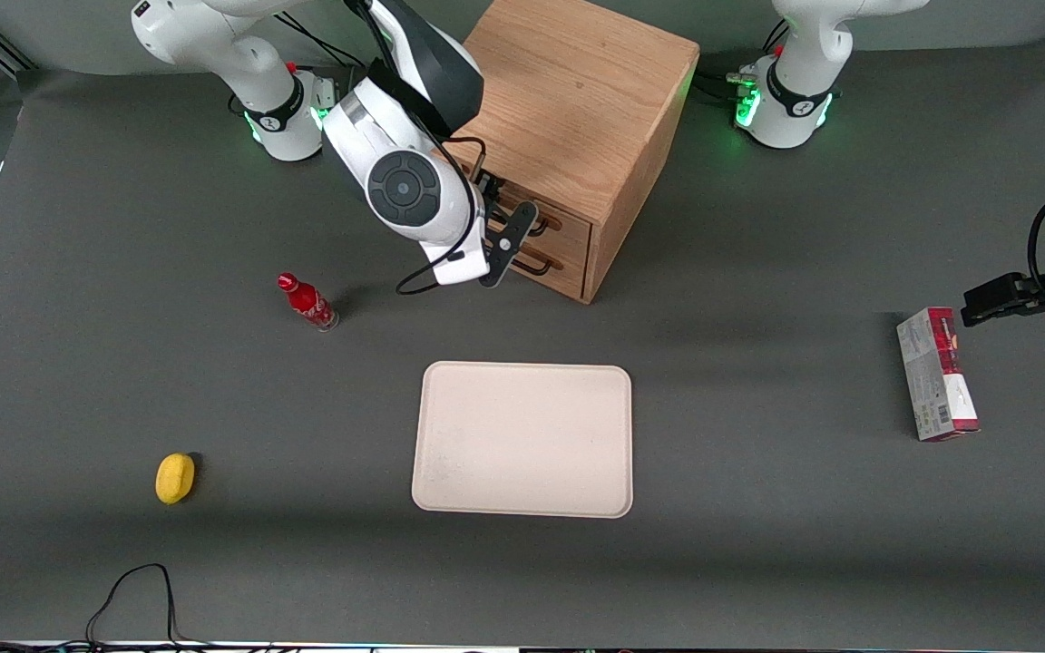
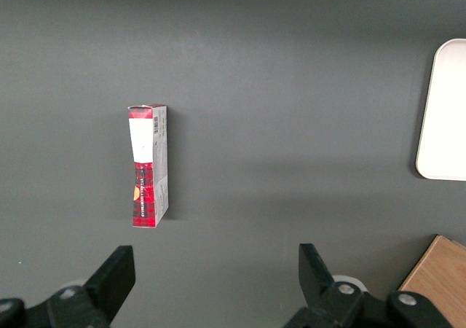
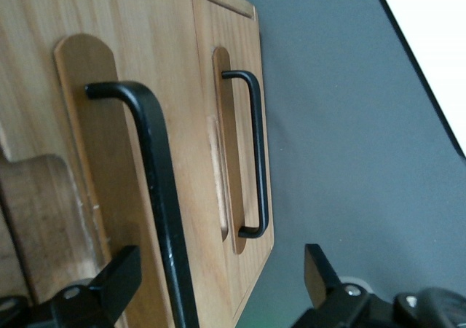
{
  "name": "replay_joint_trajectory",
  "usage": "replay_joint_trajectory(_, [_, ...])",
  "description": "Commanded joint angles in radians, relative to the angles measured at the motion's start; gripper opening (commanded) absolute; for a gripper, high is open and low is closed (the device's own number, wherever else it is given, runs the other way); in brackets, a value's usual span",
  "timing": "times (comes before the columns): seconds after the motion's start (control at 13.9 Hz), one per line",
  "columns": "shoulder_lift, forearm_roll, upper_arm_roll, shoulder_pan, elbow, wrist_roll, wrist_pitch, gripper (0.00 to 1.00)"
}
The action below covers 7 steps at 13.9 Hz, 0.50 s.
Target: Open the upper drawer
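Note:
The wooden cabinet point(image 1: 577, 100) stands at the back of the table, its drawer fronts turned toward the working arm's end. The upper drawer point(image 3: 182, 65) is shut, its front level with the lower drawer point(image 3: 244, 58). My right gripper point(image 3: 218, 277) is open right at the upper drawer's front point(image 1: 563, 220). The upper drawer's thin black bar handle point(image 3: 156, 197) passes between the fingers point(image 3: 120, 273), close to one of them. The lower drawer's matching handle point(image 3: 256, 160) lies outside the gripper. In the front view the gripper point(image 1: 509, 238) partly hides both handles.
A red bottle point(image 1: 307, 302) stands on the table near the gripper, toward the working arm's end. A cream tray point(image 1: 522, 440) lies nearer the front camera than the cabinet. A yellow object point(image 1: 175, 477) lies nearer still. A red-and-white box point(image 1: 937, 374) lies at the parked arm's end.

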Motion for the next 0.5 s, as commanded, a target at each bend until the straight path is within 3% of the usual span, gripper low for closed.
replay_joint_trajectory(0.0, [0.025, -0.013, -0.010, 0.018, 0.023, -0.019, 0.012, 1.00])
replay_joint_trajectory(0.43, [0.047, -0.050, -0.018, 0.012, 0.027, -0.014, 0.034, 1.00])
